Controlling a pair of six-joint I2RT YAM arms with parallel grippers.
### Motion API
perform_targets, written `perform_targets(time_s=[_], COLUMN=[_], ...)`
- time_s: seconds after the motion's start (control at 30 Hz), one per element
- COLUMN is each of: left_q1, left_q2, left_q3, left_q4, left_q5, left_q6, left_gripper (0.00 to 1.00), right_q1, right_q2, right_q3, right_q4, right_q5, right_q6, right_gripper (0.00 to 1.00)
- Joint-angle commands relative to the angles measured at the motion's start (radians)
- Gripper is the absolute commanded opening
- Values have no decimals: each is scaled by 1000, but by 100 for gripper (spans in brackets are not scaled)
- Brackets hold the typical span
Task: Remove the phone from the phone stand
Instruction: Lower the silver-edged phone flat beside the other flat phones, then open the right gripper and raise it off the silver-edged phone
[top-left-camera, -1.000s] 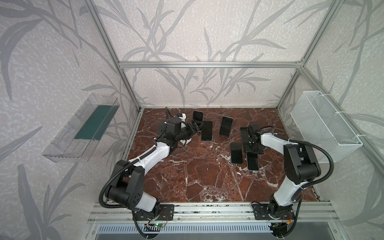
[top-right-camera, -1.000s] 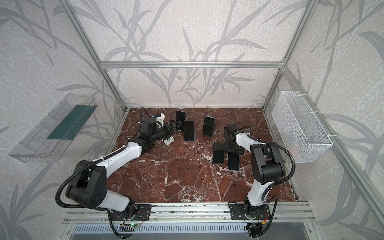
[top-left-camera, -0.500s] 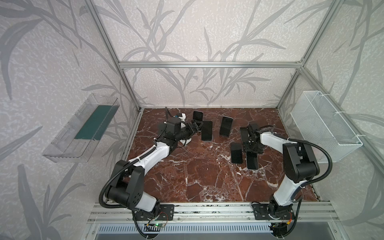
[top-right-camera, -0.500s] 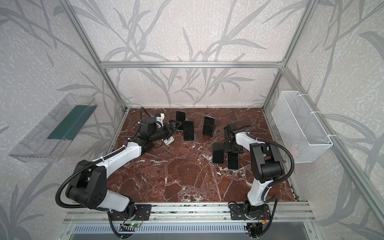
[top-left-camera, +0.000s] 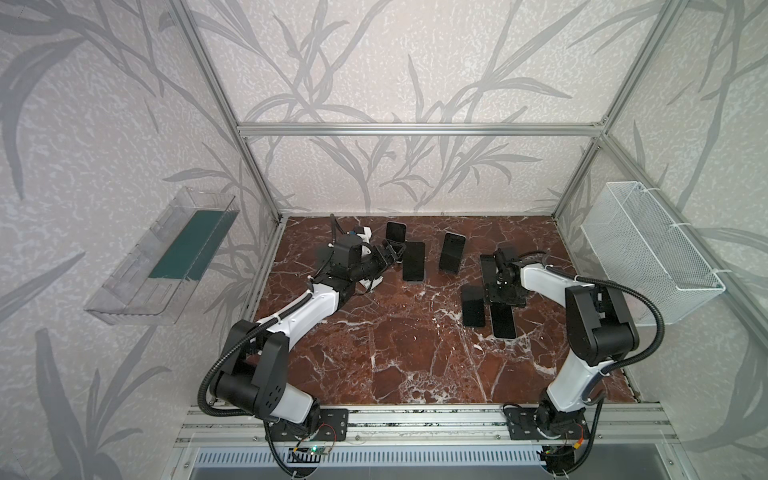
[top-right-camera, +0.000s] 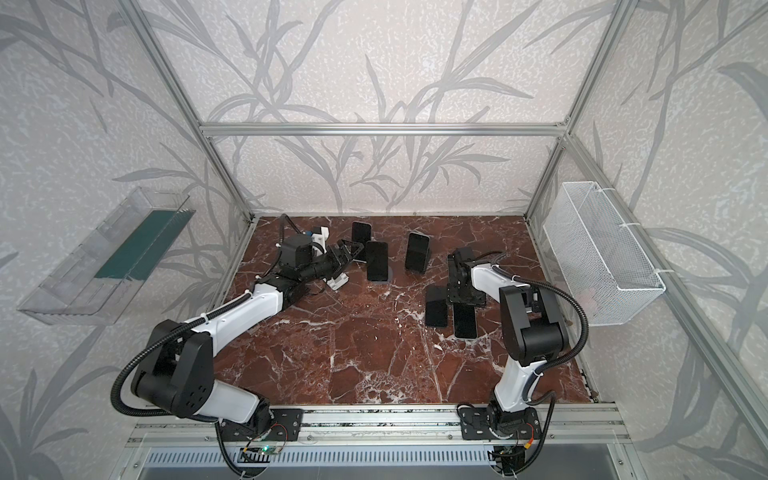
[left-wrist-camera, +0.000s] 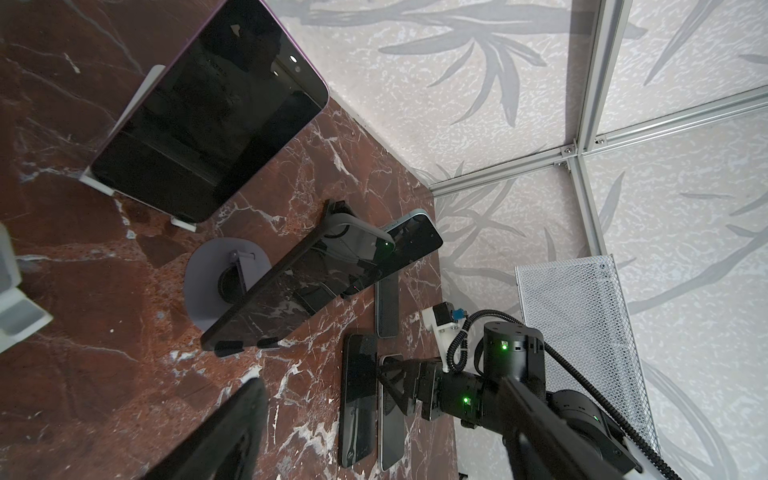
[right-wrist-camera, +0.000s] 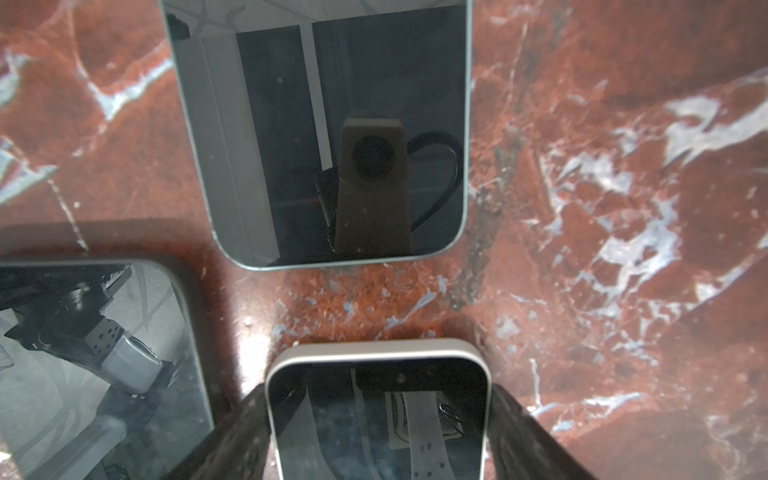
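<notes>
Three phones (top-left-camera: 473, 305) lie flat at right on the counter (top-left-camera: 395, 353), the right gripper (right-wrist-camera: 377, 399) astride the white-edged phone (top-left-camera: 503, 322), gripping or releasing I cannot tell; three other phones (top-left-camera: 413, 262) sit in phone stands (left-wrist-camera: 226, 286) far left, unremoved; left gripper (top-left-camera: 392, 254) wide, empty.

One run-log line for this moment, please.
left tool: open, empty, near phone on stand | right tool: straddling flat phone on table, grip unclear
</notes>
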Motion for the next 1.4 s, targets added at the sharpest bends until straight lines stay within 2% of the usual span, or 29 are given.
perform_targets(time_s=[0.0,0.63,0.9,1.13,1.37], left_q1=[4,4,3,4,4], left_q2=[-11,-13,-21,-33,-37], left_q3=[35,35,34,35,40], left_q4=[-2,-3,0,-16,-44], left_q5=[-2,-3,-1,-16,-37], left_q6=[10,7,5,21,42], left_gripper=[87,87,87,87,88], right_q1=[4,4,4,4,10], right_q2=[5,2,-7,-80,-257], right_q3=[-8,9,34,56,86], right_q4=[5,5,-15,-56,-113], right_q5=[-20,-40,-75,-48,-52], right_q6=[15,36,61,70,64], right_gripper=[79,75,80,85,89])
